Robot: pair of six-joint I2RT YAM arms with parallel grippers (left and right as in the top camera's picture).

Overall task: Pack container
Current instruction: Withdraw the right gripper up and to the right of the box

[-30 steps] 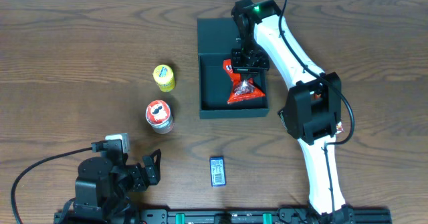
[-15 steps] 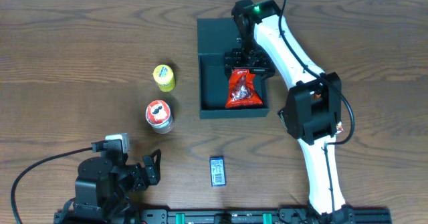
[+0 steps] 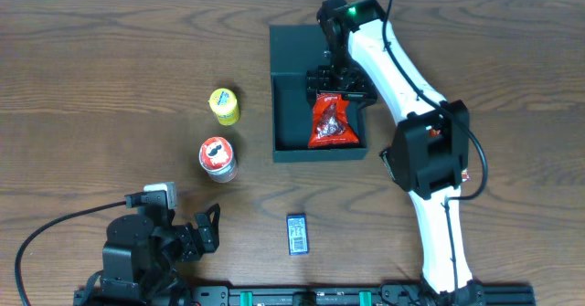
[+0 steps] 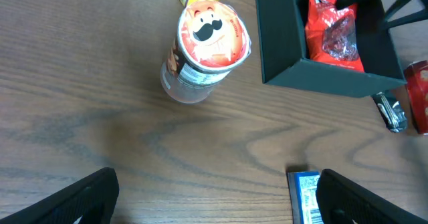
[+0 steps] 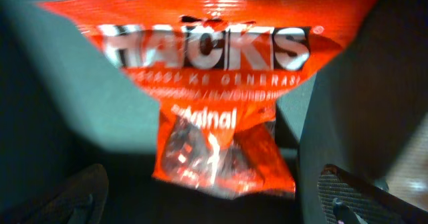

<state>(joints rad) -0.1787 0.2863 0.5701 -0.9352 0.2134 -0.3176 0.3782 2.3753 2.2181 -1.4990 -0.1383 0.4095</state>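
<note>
Writing shows in both your wrist views: in the right one, the red packet (image 5: 224,117) reads "HACKS" and "Original", which overhead cannot resolve. Your container (image 3: 291,114), dark teal, square and shallow with its lid open, sits far-centre on the surface (image 3: 110,87), packet inside. The right claw (image 3: 340,91) hangs spread above the packet. The left claw (image 4: 217,204) is spread near a moustache-lidded can (image 4: 212,40).
</note>
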